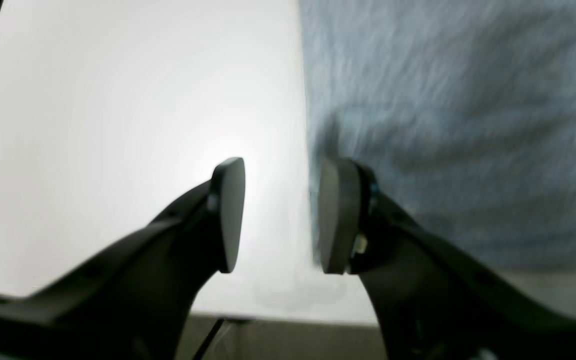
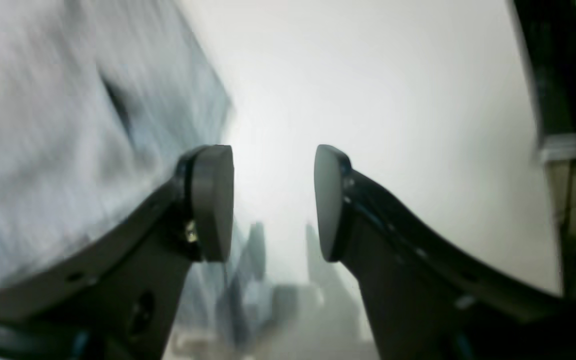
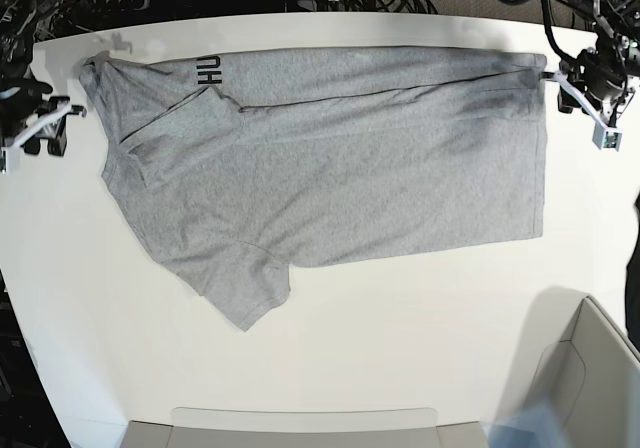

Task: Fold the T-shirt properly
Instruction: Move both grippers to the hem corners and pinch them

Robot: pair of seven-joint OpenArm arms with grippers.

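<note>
Black gripper fingers fill the foreground of both wrist views. On the left gripper (image 1: 278, 217), two flat oval pads stand apart with a clear gap between them and nothing held; one pad (image 1: 337, 220) sits right at the edge of blurred grey cloth, the other over bare white surface. On the right gripper (image 2: 273, 202), the pads are likewise spread wide and empty, with grey fabric on one side and white tabletop on the other.

From the base view overhead, a heather-grey T-shirt (image 3: 350, 168) lies spread sideways across the upper half of a white table (image 3: 400, 328). Its neck end is toward that view's left and its hem toward the right. The far long edge is folded over toward the middle, showing a strip with black letters (image 3: 209, 70) near the collar end. One short sleeve (image 3: 245, 288) sticks out toward the near side. The cloth is lightly wrinkled.

Each gripper sits just off one end of the shirt: the left one at the hem corner on the view's right, the right one (image 3: 40, 128) beside the collar end on the view's left. A pale box corner (image 3: 585, 368) shows at the lower right.
</note>
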